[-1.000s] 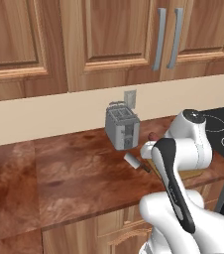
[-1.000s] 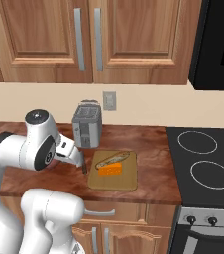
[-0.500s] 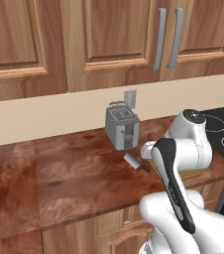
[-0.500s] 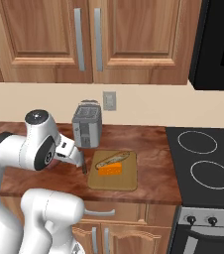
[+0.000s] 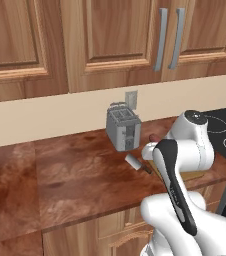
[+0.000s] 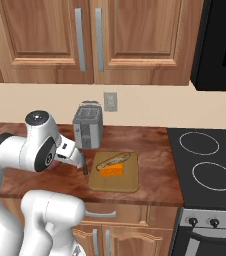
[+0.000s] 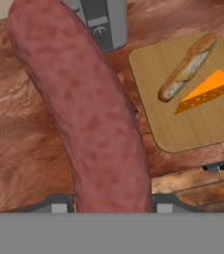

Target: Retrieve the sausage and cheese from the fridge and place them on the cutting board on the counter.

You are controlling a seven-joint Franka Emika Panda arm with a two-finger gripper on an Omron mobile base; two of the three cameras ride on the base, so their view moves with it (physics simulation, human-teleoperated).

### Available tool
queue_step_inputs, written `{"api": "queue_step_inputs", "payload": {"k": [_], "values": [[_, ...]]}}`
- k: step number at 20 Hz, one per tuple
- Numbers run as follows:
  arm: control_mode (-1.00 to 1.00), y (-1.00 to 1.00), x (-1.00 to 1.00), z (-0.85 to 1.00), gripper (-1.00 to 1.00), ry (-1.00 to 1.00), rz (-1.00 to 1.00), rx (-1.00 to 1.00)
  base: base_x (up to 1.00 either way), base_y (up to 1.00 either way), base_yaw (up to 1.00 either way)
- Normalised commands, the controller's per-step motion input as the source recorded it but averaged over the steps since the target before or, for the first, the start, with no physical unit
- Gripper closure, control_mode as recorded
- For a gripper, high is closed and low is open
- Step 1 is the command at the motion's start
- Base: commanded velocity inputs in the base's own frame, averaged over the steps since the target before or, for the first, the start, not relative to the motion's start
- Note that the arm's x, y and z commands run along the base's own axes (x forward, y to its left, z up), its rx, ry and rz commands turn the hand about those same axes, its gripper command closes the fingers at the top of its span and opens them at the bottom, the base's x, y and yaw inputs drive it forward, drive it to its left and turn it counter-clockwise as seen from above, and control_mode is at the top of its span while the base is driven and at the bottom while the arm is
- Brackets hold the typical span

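Note:
The sausage (image 7: 91, 106), a dark red-brown mottled link, runs up the middle of the hand view, with my gripper (image 7: 111, 203) shut on its near end. The tan cutting board (image 7: 203, 124) lies to its right on the reddish-brown counter (image 7: 29, 144). The orange cheese (image 7: 203, 92) wedge rests on the board. In the right base view my gripper (image 6: 85, 167) hangs low over the counter, just left of the cutting board (image 6: 130, 182) and the cheese (image 6: 111, 171). The fridge is out of view.
A small baguette (image 6: 114, 160) lies on the board behind the cheese. A grey toaster (image 6: 87, 125) stands at the wall behind the board. The black stovetop (image 6: 205, 165) with white rings is to the right. Wood cabinets hang overhead.

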Motion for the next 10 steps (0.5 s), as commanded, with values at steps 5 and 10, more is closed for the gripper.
{"api": "queue_step_inputs", "payload": {"k": [5, 10], "values": [[-1.00, 0.00, -0.19, 0.00, 1.00, 0.00, 0.00, 0.00, 0.00, 0.00, 0.00], [-1.00, -0.33, 0.00, -0.29, 1.00, 0.00, -0.19, -0.01, 0.00, 0.00, 0.00]]}}
